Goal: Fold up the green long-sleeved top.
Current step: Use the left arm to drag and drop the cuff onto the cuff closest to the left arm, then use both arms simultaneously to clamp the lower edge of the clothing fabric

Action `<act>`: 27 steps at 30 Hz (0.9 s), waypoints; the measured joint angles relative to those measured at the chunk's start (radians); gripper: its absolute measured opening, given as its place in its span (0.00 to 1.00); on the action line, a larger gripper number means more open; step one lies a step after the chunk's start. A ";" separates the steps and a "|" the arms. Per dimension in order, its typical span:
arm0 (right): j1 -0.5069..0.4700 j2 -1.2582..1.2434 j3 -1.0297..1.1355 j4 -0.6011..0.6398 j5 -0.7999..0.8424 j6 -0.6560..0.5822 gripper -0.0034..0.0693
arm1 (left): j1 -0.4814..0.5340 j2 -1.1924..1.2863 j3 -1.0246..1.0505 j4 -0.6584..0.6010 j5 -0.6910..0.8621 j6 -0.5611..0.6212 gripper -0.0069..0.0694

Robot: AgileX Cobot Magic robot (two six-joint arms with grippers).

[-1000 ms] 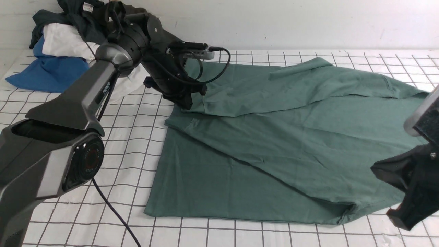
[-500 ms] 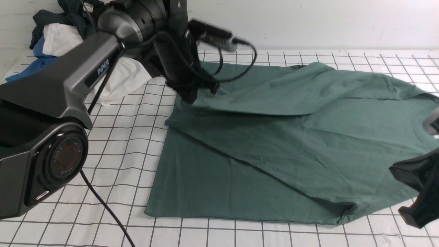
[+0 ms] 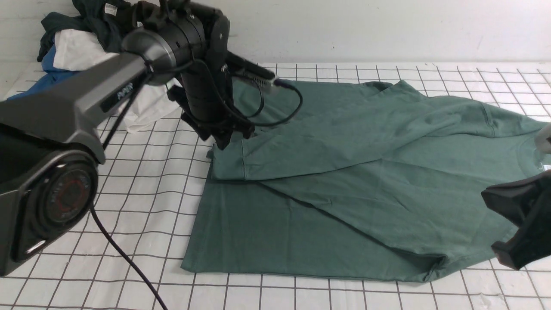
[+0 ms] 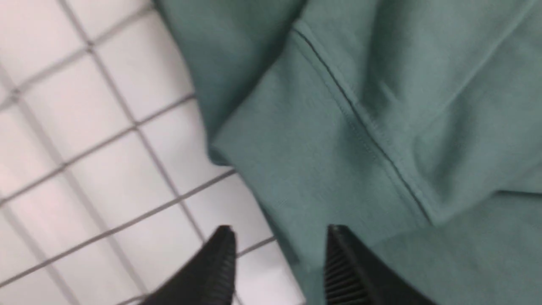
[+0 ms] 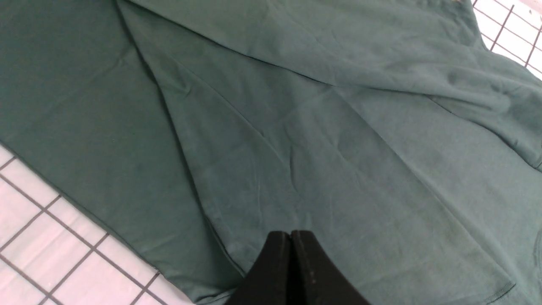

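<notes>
The green long-sleeved top (image 3: 344, 172) lies spread on the gridded table, both sleeves folded across its body. The far sleeve's cuff (image 3: 228, 159) rests at the top's left edge. My left gripper (image 3: 226, 140) hovers just over that cuff. In the left wrist view its jaws (image 4: 277, 231) stand open, one finger over the white table and one over the cuff (image 4: 296, 140), gripping nothing. My right gripper (image 3: 512, 224) hangs at the right edge above the top's near right part. The right wrist view shows it (image 5: 291, 233) shut and empty over the green cloth (image 5: 296, 127).
A pile of other clothes (image 3: 77, 51), dark teal, white and blue, sits at the back left corner next to the left arm. The white gridded table cover (image 3: 150, 193) shows left of and in front of the top. A wall closes off the back.
My left gripper carried the sleeve cuff toward the front, laid it on the top's left edge and opened. The right arm shifted slightly at the right edge.
</notes>
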 joint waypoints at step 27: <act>0.000 0.000 0.000 0.152 0.086 -0.058 0.04 | -0.127 -0.387 1.010 0.064 -0.377 0.579 0.18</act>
